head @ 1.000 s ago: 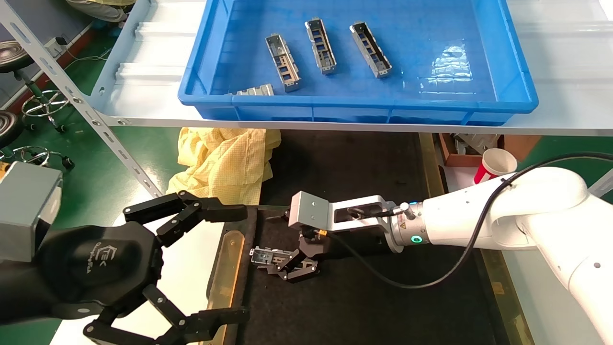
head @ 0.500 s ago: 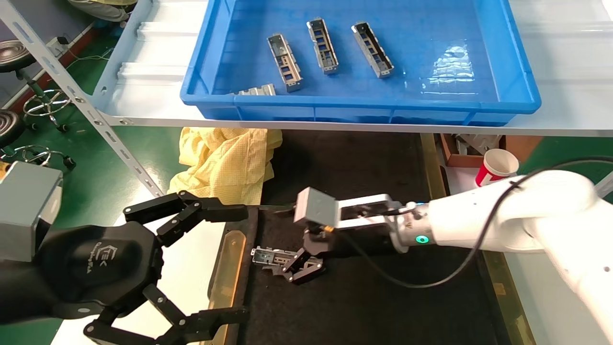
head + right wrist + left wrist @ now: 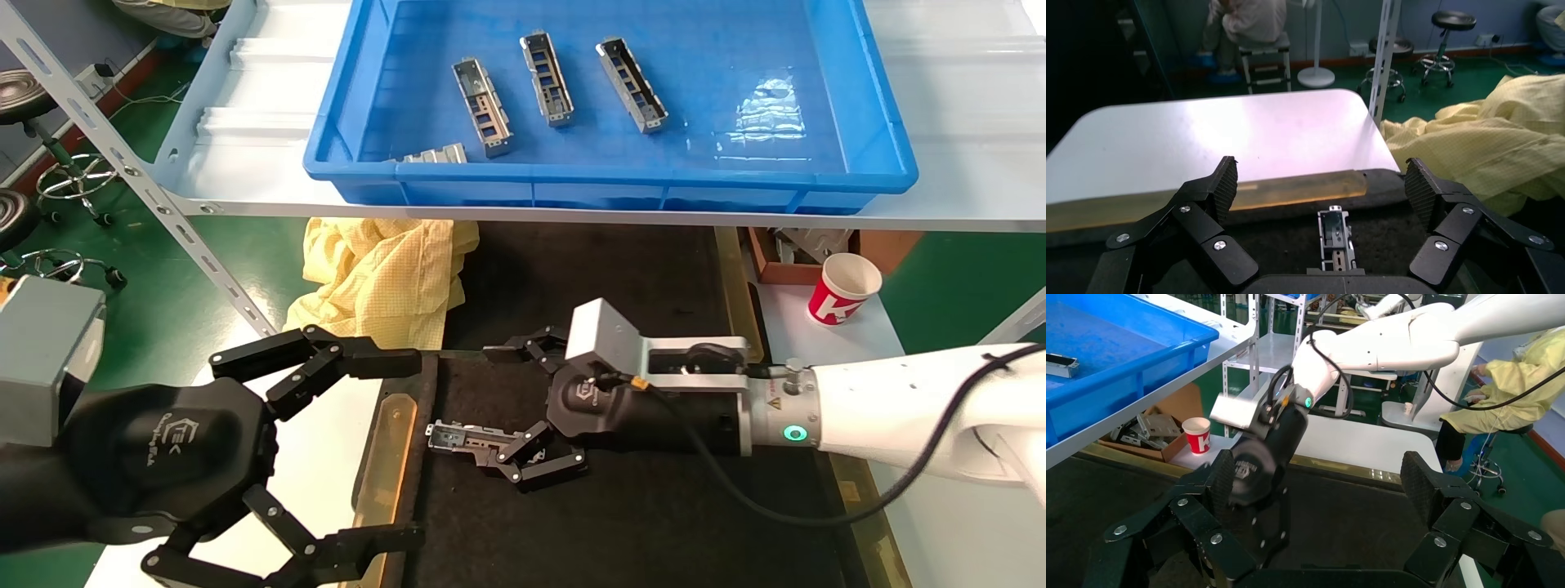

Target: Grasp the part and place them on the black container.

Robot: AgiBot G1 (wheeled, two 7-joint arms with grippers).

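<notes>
One silvery-grey part (image 3: 459,437) lies flat on the black container (image 3: 621,286), near its left edge. My right gripper (image 3: 500,408) hovers low over the part's right end, open, one finger on each side and neither touching. In the right wrist view the part (image 3: 1335,236) lies between the spread fingers (image 3: 1228,184), close to the palm, on the black container (image 3: 1395,245). My left gripper (image 3: 409,447) hangs open at the lower left, beside the tray's left edge. The left wrist view shows the left gripper (image 3: 1319,478) holding nothing.
A blue bin (image 3: 874,163) on the shelf above holds three more parts (image 3: 482,106) and a short ribbed block (image 3: 437,153). A yellow cloth (image 3: 384,269) lies at the tray's far left corner. An amber strip (image 3: 384,465) lines its left side. A paper cup (image 3: 846,286) stands to the right.
My right gripper has opened wide off the part, turned at the wrist and lifted. The part stays lying on the tray. The left arm has not moved.
</notes>
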